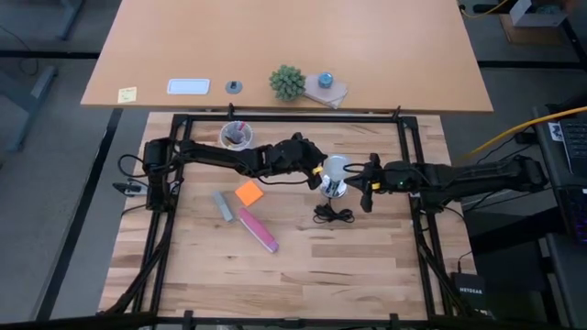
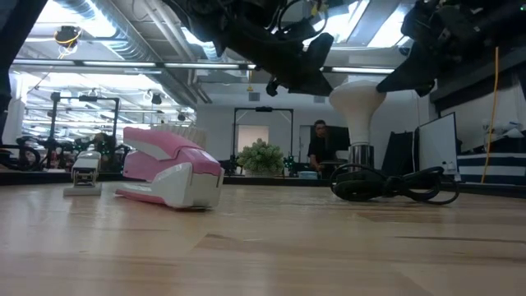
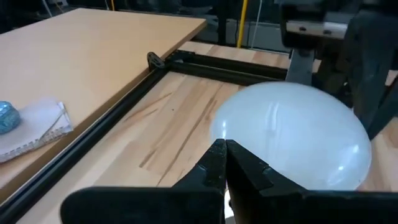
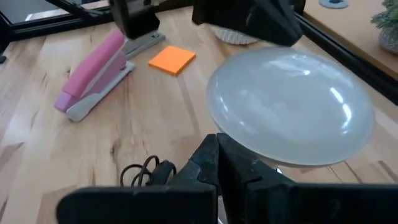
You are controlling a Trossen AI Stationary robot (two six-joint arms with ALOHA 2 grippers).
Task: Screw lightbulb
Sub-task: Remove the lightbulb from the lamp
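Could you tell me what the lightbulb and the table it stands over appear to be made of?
Lightbulb: frosted white glass or plastic, smooth with soft glints on its dome; which one is unclear. Table: pale wood, jointed in strips with visible grain, matte finish.

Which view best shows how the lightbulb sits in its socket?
The low view: the lightbulb stands upright in profile, its neck running down into the metal socket. The high view shows its round top and part of the base from above. Both wrist views fill with the dome, hiding the base.
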